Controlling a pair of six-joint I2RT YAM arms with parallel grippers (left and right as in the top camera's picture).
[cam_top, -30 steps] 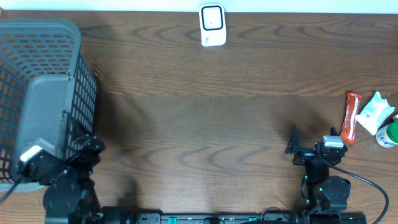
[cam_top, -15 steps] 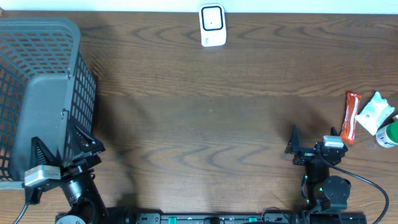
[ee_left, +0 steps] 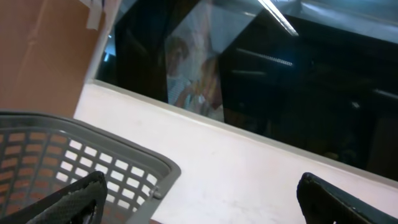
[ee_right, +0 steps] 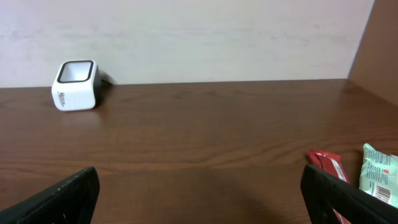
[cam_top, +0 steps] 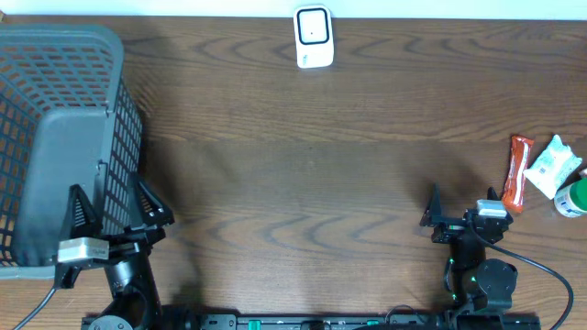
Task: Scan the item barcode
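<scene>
Beside the right fingers (cam_top: 433, 202) lies a red packet (cam_top: 519, 172); both pairs wide, empty.

a mock shop checkout set up in a lab or test room: a dark wood-grain bench (cam_top: 312, 183) carries a small white barcode scanner (cam_top: 313, 38) at 12 o'clock, a grey mesh shopping basket (cam_top: 55, 137) at 9 o'clock, and packaged goods at 3 o'clock: a red snack bar (cam_top: 518, 172), a white-and-green packet (cam_top: 555, 167) and a green-and-white container (cam_top: 573, 197) cut by the frame edge. the left arm (cam_top: 124, 284) at 7 o'clock and the right arm (cam_top: 477, 266) at 5 o'clock sit on the near edge. behind the bench is a plain white wall (ee_right: 199, 37), with dark reflective glass (ee_left: 280, 81) above it.
</scene>
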